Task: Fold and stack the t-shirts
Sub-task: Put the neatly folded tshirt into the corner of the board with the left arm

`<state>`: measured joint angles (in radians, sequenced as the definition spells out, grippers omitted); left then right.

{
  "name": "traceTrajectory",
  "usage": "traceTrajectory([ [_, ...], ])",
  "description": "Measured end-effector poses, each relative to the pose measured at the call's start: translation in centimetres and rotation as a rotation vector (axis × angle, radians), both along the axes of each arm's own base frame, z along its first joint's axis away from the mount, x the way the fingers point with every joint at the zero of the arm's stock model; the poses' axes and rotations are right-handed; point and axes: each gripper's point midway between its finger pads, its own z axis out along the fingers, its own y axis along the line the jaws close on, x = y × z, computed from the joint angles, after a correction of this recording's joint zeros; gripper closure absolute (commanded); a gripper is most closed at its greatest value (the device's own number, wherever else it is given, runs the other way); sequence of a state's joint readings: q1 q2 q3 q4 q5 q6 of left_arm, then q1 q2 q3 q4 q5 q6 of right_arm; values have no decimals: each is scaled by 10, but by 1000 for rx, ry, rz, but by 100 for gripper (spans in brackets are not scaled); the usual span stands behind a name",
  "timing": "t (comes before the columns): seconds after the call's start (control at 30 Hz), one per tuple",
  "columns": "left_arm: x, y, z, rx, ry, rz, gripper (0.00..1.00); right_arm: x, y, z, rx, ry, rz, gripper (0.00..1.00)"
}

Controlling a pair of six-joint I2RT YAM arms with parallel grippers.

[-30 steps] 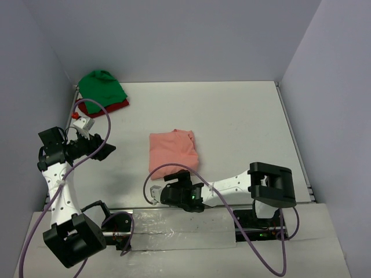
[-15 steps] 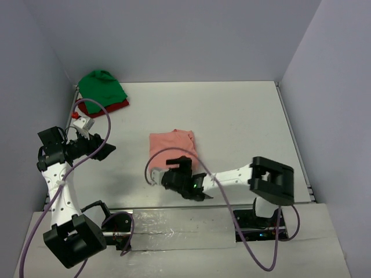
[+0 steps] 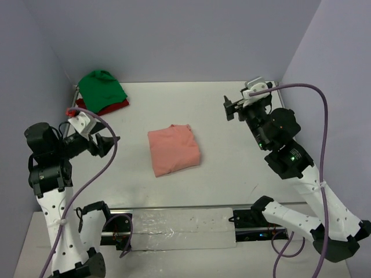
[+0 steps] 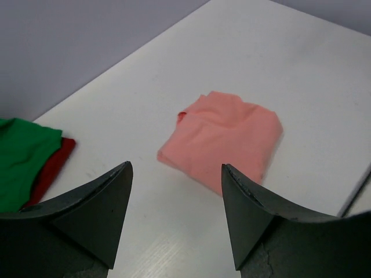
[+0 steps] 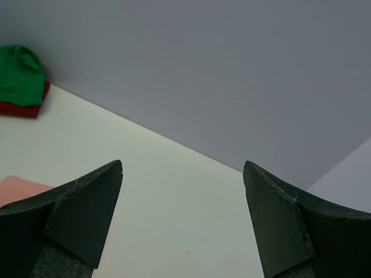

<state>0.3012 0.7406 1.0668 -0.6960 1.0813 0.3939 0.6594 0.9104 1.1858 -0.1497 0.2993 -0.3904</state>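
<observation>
While the folded salmon-pink t-shirt is lying on the table, apart from the green t-shirt resting on the dark red t-shirt, the left gripper is hovering partly open and the right gripper wide open.

The folded salmon-pink cloth t-shirt lies flat near the middle of the white table, touching nothing else. In the table's far left corner the bright green cloth t-shirt rests on top of the dark red cloth t-shirt, well apart from the folded one. The left gripper hangs to the left of the folded shirt and the right gripper over the far right of the table, both clear of the cloth.
</observation>
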Motion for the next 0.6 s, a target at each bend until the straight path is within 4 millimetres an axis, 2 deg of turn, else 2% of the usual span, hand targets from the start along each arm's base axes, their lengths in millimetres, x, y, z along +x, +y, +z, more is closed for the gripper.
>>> traceTrajectory([
  [0.07, 11, 1, 9, -20, -4, 54, 30, 4, -15, -7, 11, 24, -34, 8],
  [0.13, 30, 9, 5, -53, 26, 149, 32, 12, -24, -28, 3, 80, -64, 8],
  [0.23, 61, 24, -20, -97, 111, 329, 32, 23, -37, -71, -18, 186, -114, 9],
  [0.3, 75, 30, -34, -111, 149, 430, 32, 27, -44, -100, -35, 261, -137, 9],
  [0.37, 84, 28, -37, -127, 159, 493, 32, 27, -49, -119, -34, 311, -148, 9],
  [0.43, 91, 21, -25, -152, 124, 517, 32, 24, -54, -124, -14, 328, -157, 9],
  [0.6, 129, 2, 23, -189, 15, 587, 35, 15, -72, -105, 59, 274, -187, 9],
])
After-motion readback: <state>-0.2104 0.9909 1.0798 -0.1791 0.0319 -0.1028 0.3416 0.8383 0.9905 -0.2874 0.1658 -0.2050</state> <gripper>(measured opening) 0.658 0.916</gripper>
